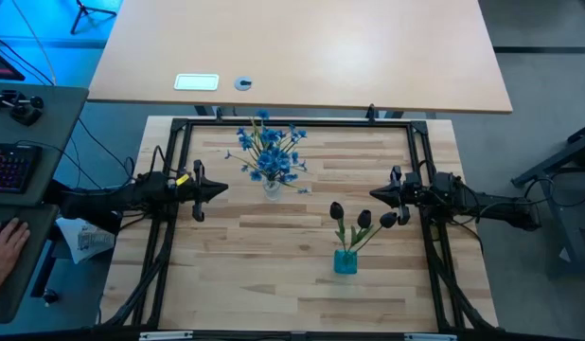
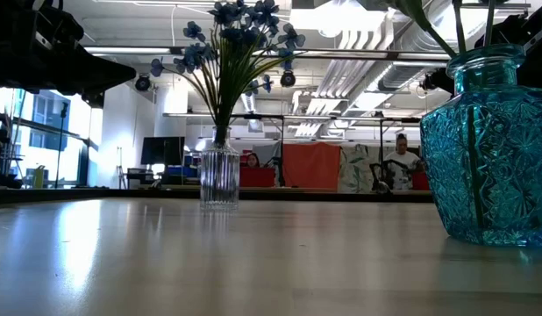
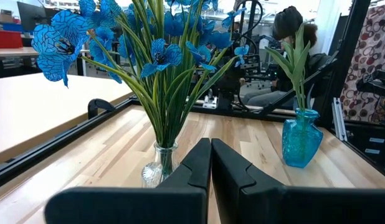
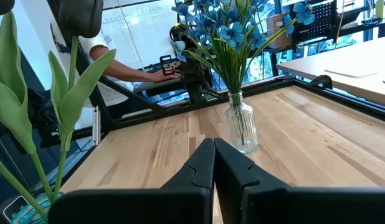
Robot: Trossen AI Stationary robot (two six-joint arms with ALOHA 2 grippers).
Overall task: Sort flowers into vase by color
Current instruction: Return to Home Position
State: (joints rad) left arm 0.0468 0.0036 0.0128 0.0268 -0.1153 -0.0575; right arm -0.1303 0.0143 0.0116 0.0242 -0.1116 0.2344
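Several blue-blossomed stems (image 1: 269, 152) stand in a clear ribbed glass vase (image 1: 272, 187) toward the table's far side; the vase (image 2: 219, 177) rests on its base. Three dark tulip-like buds (image 1: 362, 219) on green stalks stand in a teal glass vase (image 1: 345, 261) nearer the front right, also seen close in the low view (image 2: 490, 149). My left gripper (image 1: 223, 189) hovers left of the clear vase, shut and empty (image 3: 210, 149). My right gripper (image 1: 374, 194) hovers right of the dark buds, shut and empty (image 4: 213, 149).
A black metal frame (image 1: 292, 123) borders the wooden work surface. A larger tan table with a white card (image 1: 196, 81) lies beyond the far edge. A person's hand (image 1: 4, 242) rests at a desk with a keyboard off to the left. Bare wood lies between the vases and the near edge.
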